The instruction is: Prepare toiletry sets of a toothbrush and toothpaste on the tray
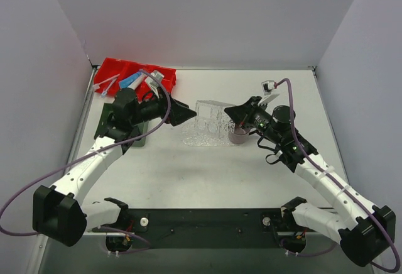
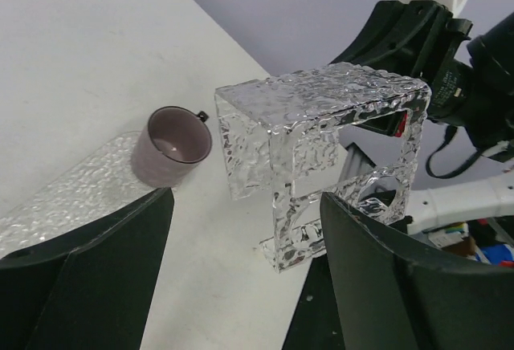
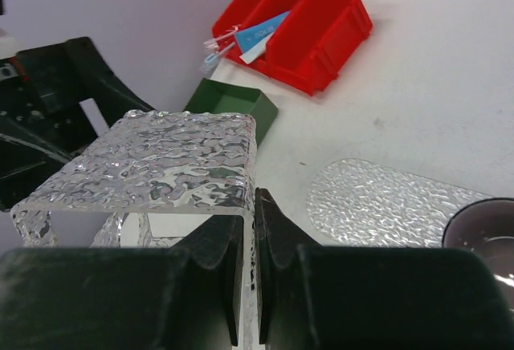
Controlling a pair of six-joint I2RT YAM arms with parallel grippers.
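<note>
Blue toothpaste (image 3: pixel 265 26), lettering unreadably small

— How much of the tray (image 2: pixel 72 193) shows from the left wrist?
— Only part. The left edge cuts it, and one finger (image 2: pixel 96 286) of the left gripper (image 2: pixel 245 205) covers its near end. From above, the clear stand (image 1: pixel 212 114) overlaps its far side.
— The mug (image 3: pixel 486 234)?
— Cut by the right wrist view's right edge.
— The red bin (image 1: pixel 113 68)?
— Blue toothpaste (image 1: pixel 130 81) shows. The pale pieces beside it are too small to name, and a cable (image 1: pixel 156 76) crosses them. The dark green tray (image 1: pixel 141 139) lies mostly under the left arm (image 1: pixel 94 161).
</note>
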